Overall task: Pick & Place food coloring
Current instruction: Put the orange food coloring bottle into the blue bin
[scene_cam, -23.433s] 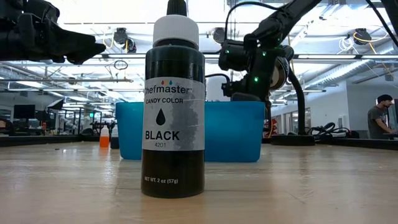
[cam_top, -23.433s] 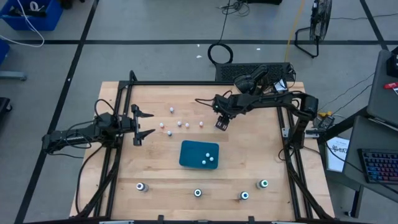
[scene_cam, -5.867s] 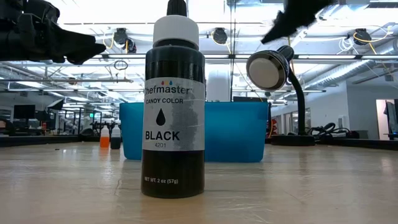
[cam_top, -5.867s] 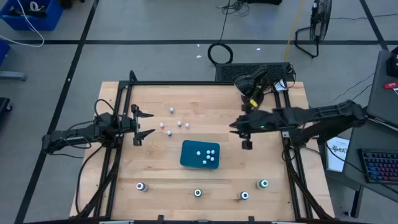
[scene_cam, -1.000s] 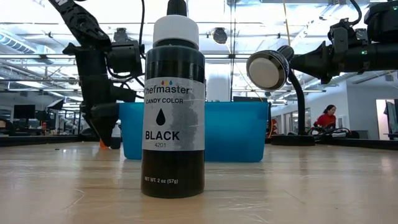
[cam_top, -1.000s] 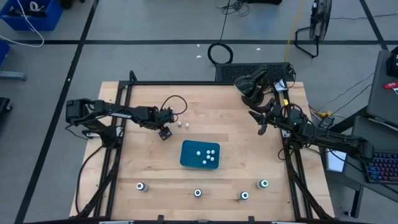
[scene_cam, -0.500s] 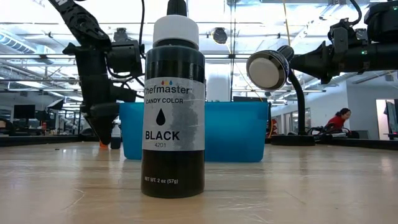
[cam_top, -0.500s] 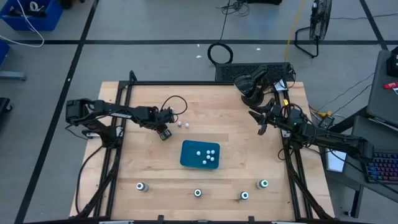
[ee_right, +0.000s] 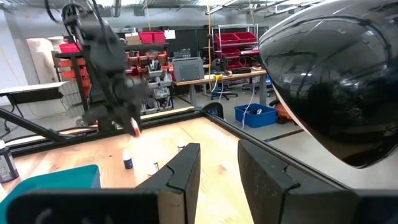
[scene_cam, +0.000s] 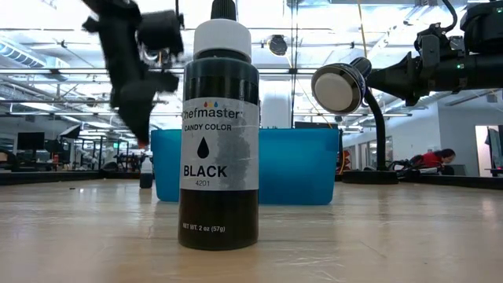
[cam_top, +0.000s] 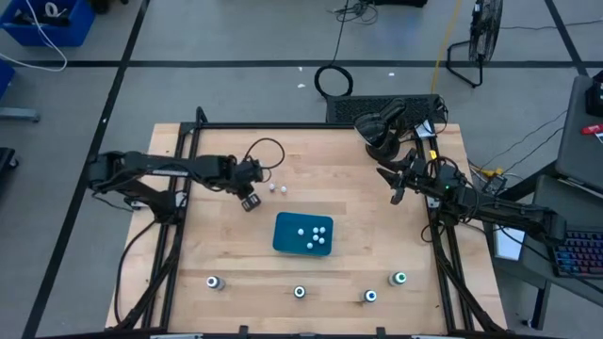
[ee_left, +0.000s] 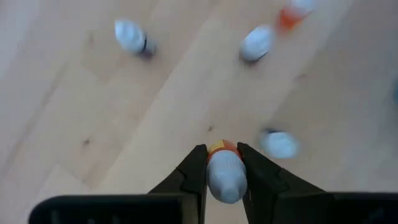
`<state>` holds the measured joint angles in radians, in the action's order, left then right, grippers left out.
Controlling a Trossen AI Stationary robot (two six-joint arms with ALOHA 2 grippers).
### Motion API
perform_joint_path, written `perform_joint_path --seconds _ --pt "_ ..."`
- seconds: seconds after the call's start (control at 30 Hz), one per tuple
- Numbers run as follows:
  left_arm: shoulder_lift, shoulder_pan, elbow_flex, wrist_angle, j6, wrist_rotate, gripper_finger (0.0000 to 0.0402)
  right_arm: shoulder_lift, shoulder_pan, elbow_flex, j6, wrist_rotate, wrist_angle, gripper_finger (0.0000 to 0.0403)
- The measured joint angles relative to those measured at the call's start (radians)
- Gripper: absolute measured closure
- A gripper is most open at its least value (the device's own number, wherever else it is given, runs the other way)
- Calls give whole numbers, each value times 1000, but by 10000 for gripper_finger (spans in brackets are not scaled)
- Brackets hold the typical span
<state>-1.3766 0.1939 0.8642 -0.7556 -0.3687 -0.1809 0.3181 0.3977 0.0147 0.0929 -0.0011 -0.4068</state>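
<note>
My left gripper (cam_top: 250, 200) hangs over the table's left middle, shut on a tiny food coloring bottle (ee_left: 225, 171) with a white top and an orange band. In the low view its orange end (scene_cam: 141, 143) shows under the fingers. Other tiny bottles (cam_top: 271, 187) (ee_left: 130, 35) (ee_left: 255, 43) stand on the wood nearby. The teal tray (cam_top: 283, 243) holds several more. My right gripper (cam_top: 396, 194) waits at the far right, level and open, with nothing between its fingers (ee_right: 186, 168). My left gripper pinches the tiny bottle's sides (ee_left: 210, 163) between its two fingers. The fingers come from above and point steeply down. The bottle stands roughly upright in the hold, lifted clear of the table, with its orange part just past the fingertips.
Several larger dark bottles with green-white tops (cam_top: 214, 282) (cam_top: 300, 292) (cam_top: 370, 296) stand along the near edge; one of them (scene_cam: 219, 134) fills the low view. A black lamp (cam_top: 377, 127) sits at the far right corner. Bare wood lies between the tray and the near bottles.
My left gripper has risen from the table top, taking the orange-banded bottle up with it, so the bottle now hangs clear of the wood. The neighbouring small bottles stay where they were.
</note>
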Motion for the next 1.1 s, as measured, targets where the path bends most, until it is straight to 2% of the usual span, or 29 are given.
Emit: perform_joint_path --seconds 0.2,0.33,0.43,0.6,0.77,1.1 --pt "-29 -109 235 -110 37 -11 333 0 0 0 0 0 0 303" --pt "-117 -178 382 -176 44 -86 333 3 0 0 0 0 0 303" --pt "-198 -218 455 -168 72 -87 333 3 0 0 0 0 -1 303" --pt "-348 -266 513 -152 159 -25 333 4 0 0 0 0 0 303" --pt "-462 -285 514 -104 185 29 333 4 0 0 0 0 0 303" --pt "-561 -310 514 -50 209 113 333 4 0 0 0 0 0 303"
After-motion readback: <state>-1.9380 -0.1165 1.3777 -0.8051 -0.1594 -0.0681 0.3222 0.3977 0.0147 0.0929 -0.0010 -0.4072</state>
